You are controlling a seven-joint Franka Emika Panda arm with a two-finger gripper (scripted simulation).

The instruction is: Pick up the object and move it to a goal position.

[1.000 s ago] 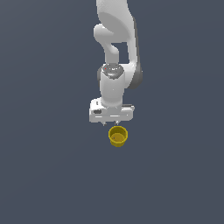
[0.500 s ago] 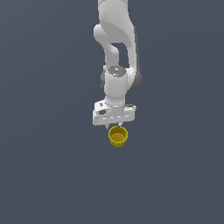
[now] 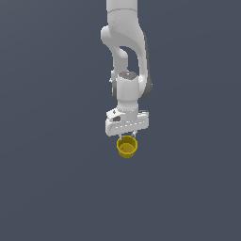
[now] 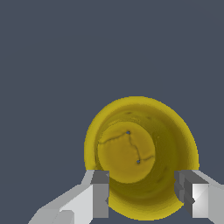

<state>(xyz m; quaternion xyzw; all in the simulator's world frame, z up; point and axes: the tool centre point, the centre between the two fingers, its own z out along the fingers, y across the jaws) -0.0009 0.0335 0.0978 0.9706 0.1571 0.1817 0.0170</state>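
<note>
The object is a small yellow cup [image 3: 127, 148] standing upright on the dark floor, its hollow inside facing up. My white gripper [image 3: 127, 137] hangs straight above it, fingertips level with the rim. In the wrist view the cup [image 4: 131, 153] fills the middle. The gripper [image 4: 142, 194] is open over the cup's near side. One finger [image 4: 100, 199] and the other finger [image 4: 192, 197] overlap the rim on opposite sides. Nothing is clamped between them. Whether the tips touch the rim I cannot tell.
A plain dark grey-blue floor [image 3: 52, 188] surrounds the cup on every side. The white arm [image 3: 126, 52] rises behind and above the gripper. No other objects show.
The hand has come down slightly toward the cup over the last second. The cup has not moved and the fingers stay apart.
</note>
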